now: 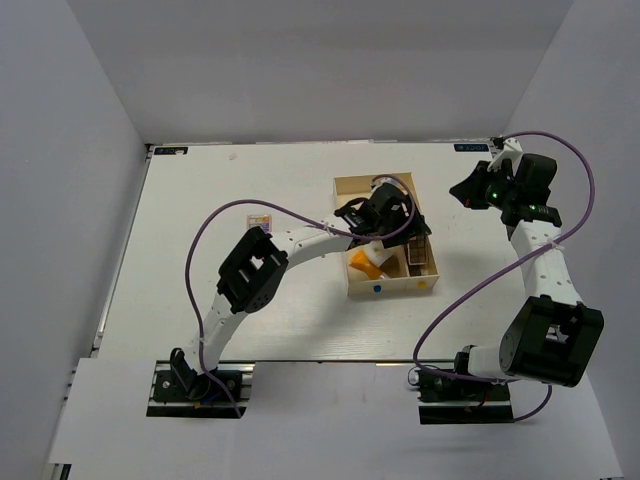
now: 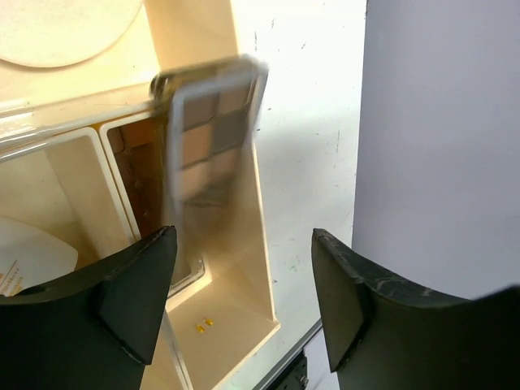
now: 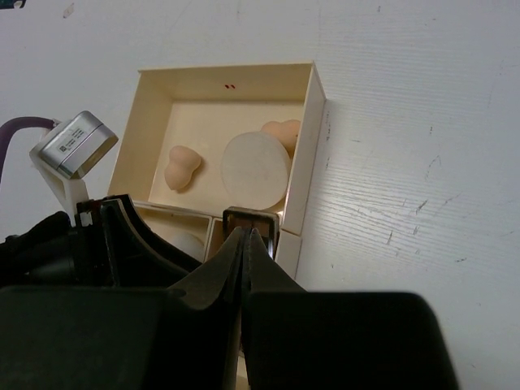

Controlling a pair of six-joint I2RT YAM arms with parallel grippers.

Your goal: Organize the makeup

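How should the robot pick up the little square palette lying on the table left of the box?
Take the small square palette by two opposite edges, coming straight down from above. It lies flat on the table, apart from the box, so only its sides offer a grip.

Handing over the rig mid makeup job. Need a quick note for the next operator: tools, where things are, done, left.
Left tool: open over the box; a long brown palette leans in the narrow compartment, out of its grip.
Right tool: shut, empty, right of the box.
Done: two peach sponges and cream disc in the big compartment; orange tube and white egg-shaped item in the compartment beside the palette's.
Left: small square palette lies on the table, left of the box. Second long palette: cannot tell.
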